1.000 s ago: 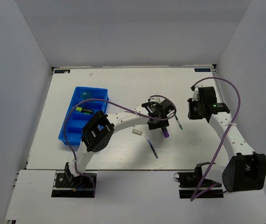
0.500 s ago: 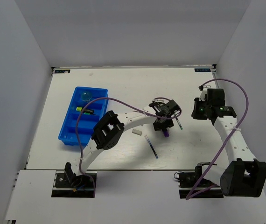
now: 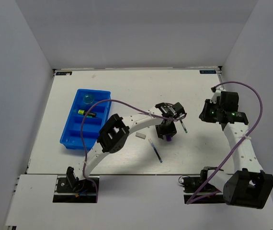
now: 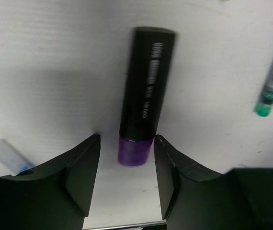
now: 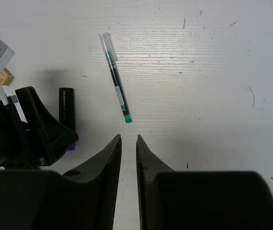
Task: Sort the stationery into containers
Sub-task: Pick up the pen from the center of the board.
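**Left wrist view: fingers bracket the purple highlighter, not yet clamped**

The left gripper [image 4: 127, 143] stands released, one finger on each side of the purple highlighter [image 4: 145, 91] at its cap end. The right-hand finger looks close to touching the cap, and a clear gap shows on the other side. The marker lies flat on the white table [image 3: 127, 86], right of centre and well apart from the blue tray [image 3: 72, 134]. A green-tipped pen [image 4: 272, 81] lies near it and a small white eraser [image 4: 5, 153] is off to the other side.

The highlighter is probably light and stiff. Its smooth round plastic barrel could roll away or swivel in a pinch, so a hold across the black barrel near its middle seems safer than one on the cap, which might slip or pull off.

The right gripper [image 5: 128, 143] hangs over bare table with its fingers drawn almost together around a thin gap, grasping nothing.

In the top view, the tray's farthest compartment holds the round teal jar [image 3: 88, 98]. The next compartment holds a yellow-capped highlighter [image 3: 86, 113] lying slantwise. The nearer compartments show only blue. A dark-blue pen [image 3: 155, 150] lies out on the table.
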